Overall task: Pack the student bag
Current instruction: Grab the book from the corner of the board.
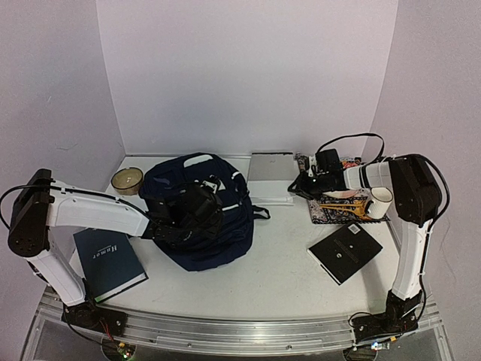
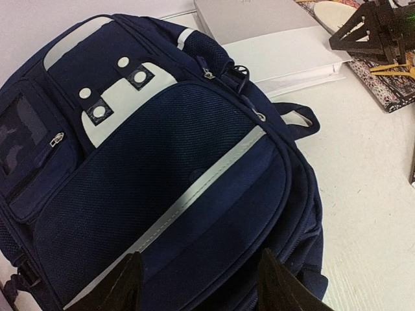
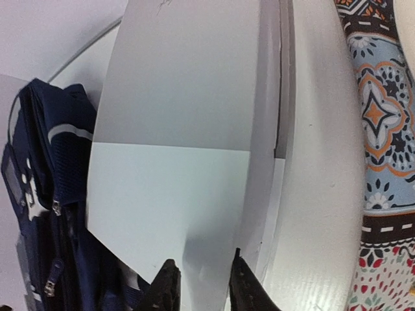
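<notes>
We judge packing barely begun: the bag lies seemingly zipped at the bench's nine o'clock under our released left claw, and we cannot tell whether the right claw grips the white book, so unzipping comes next.

Top external: you look down from high at the near edge; far.
Left wrist: close over the student bag.
Right wrist: closest, facing the pale slab.
Shared: student bag, all views.

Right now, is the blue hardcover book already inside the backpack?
No, the blue hardcover book lies flat on the table beside the backpack.
</notes>
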Available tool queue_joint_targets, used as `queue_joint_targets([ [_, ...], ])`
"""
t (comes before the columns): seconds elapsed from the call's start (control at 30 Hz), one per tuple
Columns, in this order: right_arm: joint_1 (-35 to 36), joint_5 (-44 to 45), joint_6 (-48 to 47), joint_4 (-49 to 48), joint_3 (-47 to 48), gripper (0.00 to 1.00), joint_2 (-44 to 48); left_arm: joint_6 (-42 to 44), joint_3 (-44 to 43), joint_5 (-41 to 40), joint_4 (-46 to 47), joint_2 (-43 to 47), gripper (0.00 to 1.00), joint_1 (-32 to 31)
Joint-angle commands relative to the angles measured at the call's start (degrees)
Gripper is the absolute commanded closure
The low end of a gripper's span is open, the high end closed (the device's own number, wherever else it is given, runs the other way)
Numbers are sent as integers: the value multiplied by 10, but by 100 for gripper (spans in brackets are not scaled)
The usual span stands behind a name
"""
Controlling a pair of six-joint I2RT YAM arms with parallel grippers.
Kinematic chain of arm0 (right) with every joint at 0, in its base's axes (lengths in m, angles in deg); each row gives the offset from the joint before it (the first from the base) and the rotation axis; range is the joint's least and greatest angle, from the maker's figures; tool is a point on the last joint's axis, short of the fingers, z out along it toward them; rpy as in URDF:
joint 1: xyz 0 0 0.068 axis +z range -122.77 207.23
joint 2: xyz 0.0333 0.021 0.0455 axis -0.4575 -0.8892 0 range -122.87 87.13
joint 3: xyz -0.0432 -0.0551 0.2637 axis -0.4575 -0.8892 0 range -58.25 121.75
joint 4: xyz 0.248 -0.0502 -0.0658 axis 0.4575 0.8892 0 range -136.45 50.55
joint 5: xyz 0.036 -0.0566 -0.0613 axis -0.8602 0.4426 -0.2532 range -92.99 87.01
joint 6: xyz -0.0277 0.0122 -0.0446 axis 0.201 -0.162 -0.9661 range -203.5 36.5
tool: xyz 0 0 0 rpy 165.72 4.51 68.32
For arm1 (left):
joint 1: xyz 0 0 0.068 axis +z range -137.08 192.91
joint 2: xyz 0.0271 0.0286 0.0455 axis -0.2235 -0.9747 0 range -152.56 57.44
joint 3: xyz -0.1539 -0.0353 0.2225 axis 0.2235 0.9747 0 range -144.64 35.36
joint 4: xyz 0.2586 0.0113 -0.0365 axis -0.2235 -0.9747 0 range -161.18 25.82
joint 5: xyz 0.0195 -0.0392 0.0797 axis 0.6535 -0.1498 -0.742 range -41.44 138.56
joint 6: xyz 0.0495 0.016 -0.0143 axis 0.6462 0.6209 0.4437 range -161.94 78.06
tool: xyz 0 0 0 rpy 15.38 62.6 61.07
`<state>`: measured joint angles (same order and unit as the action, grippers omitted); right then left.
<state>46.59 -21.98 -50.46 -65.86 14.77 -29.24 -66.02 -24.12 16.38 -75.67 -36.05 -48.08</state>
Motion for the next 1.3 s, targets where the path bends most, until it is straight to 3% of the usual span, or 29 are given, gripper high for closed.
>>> queue_joint_targets([
  [0.0,6,-63,40,-50,2,89,-9,-8,3,13,20,21,39,4],
  [0.1,7,-70,56,-63,-7,100,1,-11,8,15,24,27,39,4],
  [0.53,1,-64,98,-106,-102,100,141,-59,82,71,107,111,34,57],
  [0.67,1,-52,100,-110,-145,100,198,-87,107,78,138,143,28,74],
  [0.87,1,-94,117,-138,-200,100,259,-172,179,149,217,187,5,126],
  [1.27,15,-210,183,-275,-335,100,357,-238,199,250,315,164,1,162],
])
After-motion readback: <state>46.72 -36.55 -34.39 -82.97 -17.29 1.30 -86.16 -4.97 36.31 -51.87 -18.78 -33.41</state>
